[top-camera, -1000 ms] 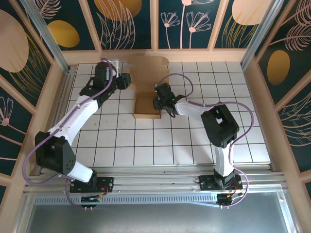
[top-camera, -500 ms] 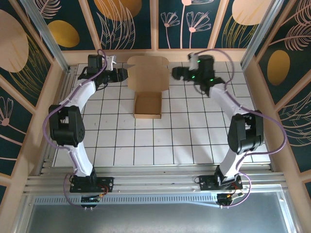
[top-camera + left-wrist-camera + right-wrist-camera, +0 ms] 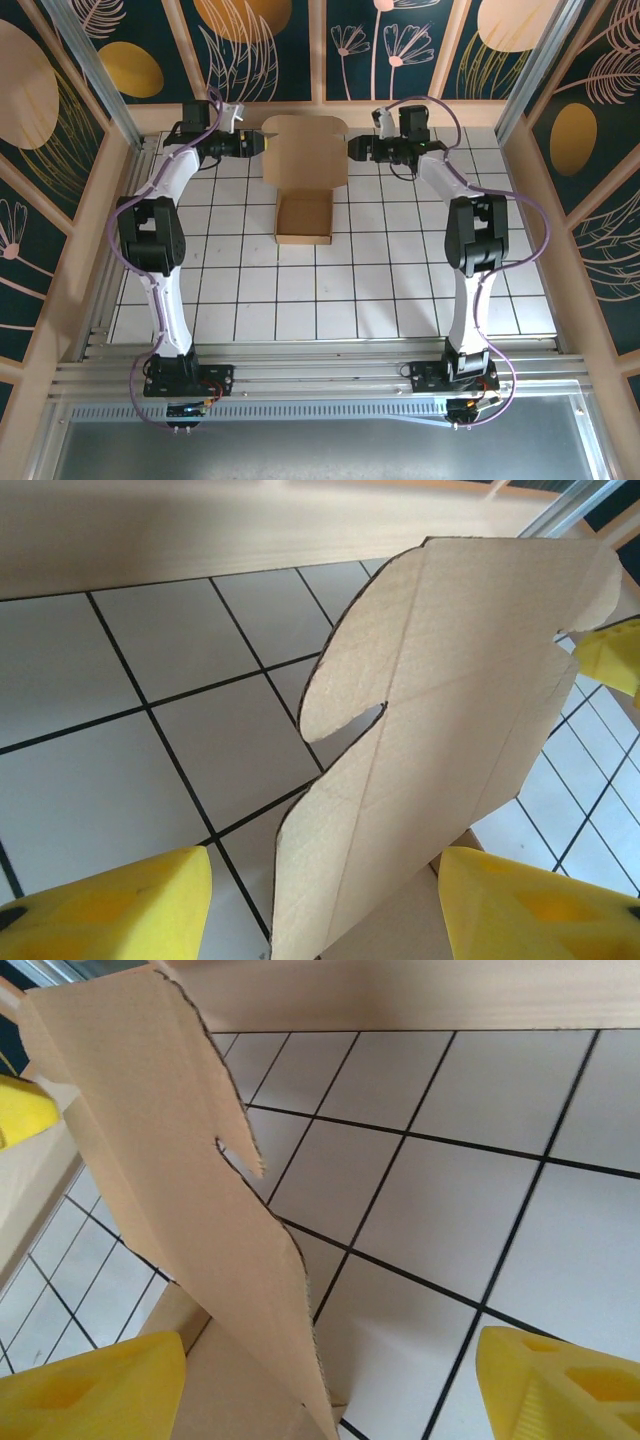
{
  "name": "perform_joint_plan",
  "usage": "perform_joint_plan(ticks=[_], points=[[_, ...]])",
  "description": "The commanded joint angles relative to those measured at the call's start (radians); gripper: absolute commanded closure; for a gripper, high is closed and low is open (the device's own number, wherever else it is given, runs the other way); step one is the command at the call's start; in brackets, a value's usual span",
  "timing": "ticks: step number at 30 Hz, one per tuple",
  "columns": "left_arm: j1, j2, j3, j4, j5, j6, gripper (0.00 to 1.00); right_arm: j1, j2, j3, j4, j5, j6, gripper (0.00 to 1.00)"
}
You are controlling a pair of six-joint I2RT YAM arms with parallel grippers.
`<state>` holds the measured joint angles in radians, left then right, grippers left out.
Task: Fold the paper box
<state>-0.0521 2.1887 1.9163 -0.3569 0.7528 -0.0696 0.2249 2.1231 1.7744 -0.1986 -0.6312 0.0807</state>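
Roughly halfway, I'd judge. From the top, the paper box (image 3: 303, 220) sits near the middle of the table's (image 3: 400, 280) far edge, with its tray walls raised and its lid panel (image 3: 305, 150) standing upright. The left gripper (image 3: 262, 144) and right gripper (image 3: 351, 149) flank that panel. At the left wrist, spread fingers (image 3: 110, 905) straddle the panel's notched side edge without clamping it. At the right wrist, fingers (image 3: 560, 1385) likewise stand apart around the opposite edge. Folding the side ears and closing the lid are left.

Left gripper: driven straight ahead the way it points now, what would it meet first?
Probably the paper box: its upright lid panel stands right ahead of the open left gripper, edge lined up between the fingers. How near is unclear.
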Motion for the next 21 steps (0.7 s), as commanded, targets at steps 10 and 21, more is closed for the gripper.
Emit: perform_joint_plan(ticks=[10, 21], points=[[0.027, -0.287, -0.381, 0.34, -0.383, -0.294, 0.62, -0.053, -0.218, -0.319, 0.347, 0.154, 0.293, 0.52], [0.034, 0.092, 0.088, -0.028, -0.317, -0.386, 0.79, -0.021, 0.054, -0.006, 0.093, 0.131, 0.305, 0.77]])
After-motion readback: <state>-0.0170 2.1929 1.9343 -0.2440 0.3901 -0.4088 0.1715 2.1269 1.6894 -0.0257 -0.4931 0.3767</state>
